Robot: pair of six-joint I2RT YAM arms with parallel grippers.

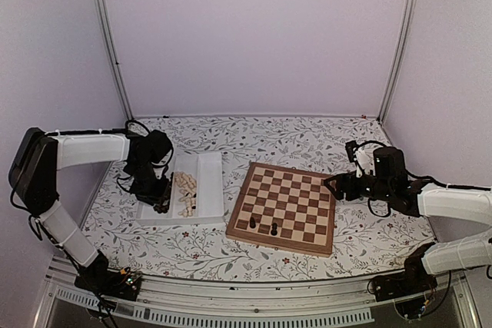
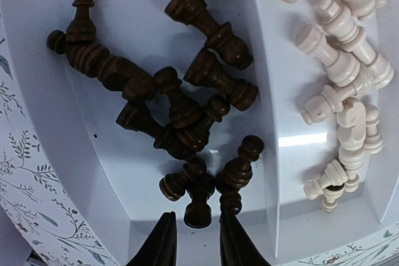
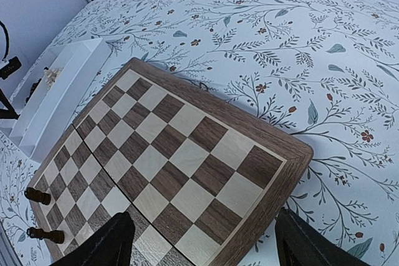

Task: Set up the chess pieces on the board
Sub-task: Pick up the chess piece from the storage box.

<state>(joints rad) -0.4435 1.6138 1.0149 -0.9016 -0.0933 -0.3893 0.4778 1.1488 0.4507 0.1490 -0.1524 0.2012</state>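
- Floral cloth (image 1: 307,140) covers the table. The board (image 1: 284,205) lies mid-table, with two dark pieces (image 1: 252,222) standing on its near-left squares.
- White tray (image 1: 211,190), left of the board, holds a dark heap (image 2: 187,104) and pale pieces (image 2: 340,66) in separate compartments.
- Left gripper (image 2: 196,228), in the tray: jaws narrowly parted astride a dark pawn (image 2: 198,204), slim gaps showing.
- Right gripper (image 3: 202,247), over the board's right edge: spread wide.

I'm seeing glossy turned wood on the dark chess pieces (image 2: 181,104), smooth shiny plastic on the white tray (image 2: 134,4), matt grained wood on the board (image 3: 187,154).
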